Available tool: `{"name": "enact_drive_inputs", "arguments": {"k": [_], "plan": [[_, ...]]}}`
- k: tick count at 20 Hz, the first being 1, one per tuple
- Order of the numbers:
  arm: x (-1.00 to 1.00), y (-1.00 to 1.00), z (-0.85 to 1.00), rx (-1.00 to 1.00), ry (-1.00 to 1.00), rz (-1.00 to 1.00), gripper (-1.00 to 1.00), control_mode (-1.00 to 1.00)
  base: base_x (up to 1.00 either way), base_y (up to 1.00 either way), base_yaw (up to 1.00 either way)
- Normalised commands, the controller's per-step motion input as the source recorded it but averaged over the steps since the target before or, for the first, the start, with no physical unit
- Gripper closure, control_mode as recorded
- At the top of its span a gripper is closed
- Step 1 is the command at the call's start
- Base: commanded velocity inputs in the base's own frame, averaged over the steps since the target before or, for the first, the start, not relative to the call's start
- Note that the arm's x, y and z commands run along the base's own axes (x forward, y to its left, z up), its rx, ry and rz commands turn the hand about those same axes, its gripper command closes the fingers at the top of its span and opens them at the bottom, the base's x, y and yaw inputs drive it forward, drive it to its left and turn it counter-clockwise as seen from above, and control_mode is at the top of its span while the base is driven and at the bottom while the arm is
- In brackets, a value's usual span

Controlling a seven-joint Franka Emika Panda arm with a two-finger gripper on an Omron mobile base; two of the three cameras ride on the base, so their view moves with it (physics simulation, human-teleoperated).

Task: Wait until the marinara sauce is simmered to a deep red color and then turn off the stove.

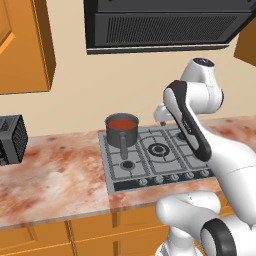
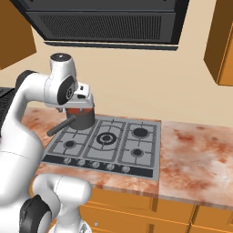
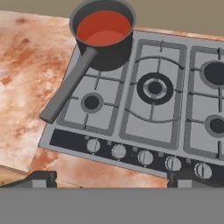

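The marinara sauce (image 3: 104, 27) is a smooth orange-red disc inside a small dark grey saucepan (image 3: 105, 57) on the back left burner of the stove (image 3: 153, 113). The pan's handle points toward the counter's front. A row of round knobs (image 3: 145, 156) runs along the stove's front strip. My gripper (image 3: 111, 178) hovers above the stove's front, apart from everything, open with nothing between its fingertips (image 3: 41, 177). From the base, the sauce (image 1: 122, 123) sits ahead and to the left of my hand (image 1: 161, 114), and the stove spreads below and ahead of it. In the right base view my hand (image 2: 84, 98) partly hides the saucepan (image 2: 82, 119).
A black range hood (image 1: 165, 25) hangs above the stove. Marbled reddish counter (image 1: 55, 175) spreads to both sides, with a black appliance (image 1: 11, 140) at the far left. Orange wall cabinets (image 1: 25, 45) flank the hood, and drawers run under the counter.
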Motion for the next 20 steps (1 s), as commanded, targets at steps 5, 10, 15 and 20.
{"name": "enact_drive_inputs", "arguments": {"k": [5,10,15,20], "plan": [[-0.09,0.0,-0.41,-0.04,-0.01,0.25,-1.0,-1.0,0.0,0.0,0.0],[-0.06,0.0,-0.52,-0.11,0.0,0.27,-1.0,-1.0,0.0,0.0,0.0],[-0.04,0.0,-0.63,-0.14,0.0,0.28,-1.0,-1.0,0.0,0.0,0.0],[0.0,0.0,-0.63,-0.14,0.0,0.28,-1.0,-1.0,0.0,0.0,0.0]]}}
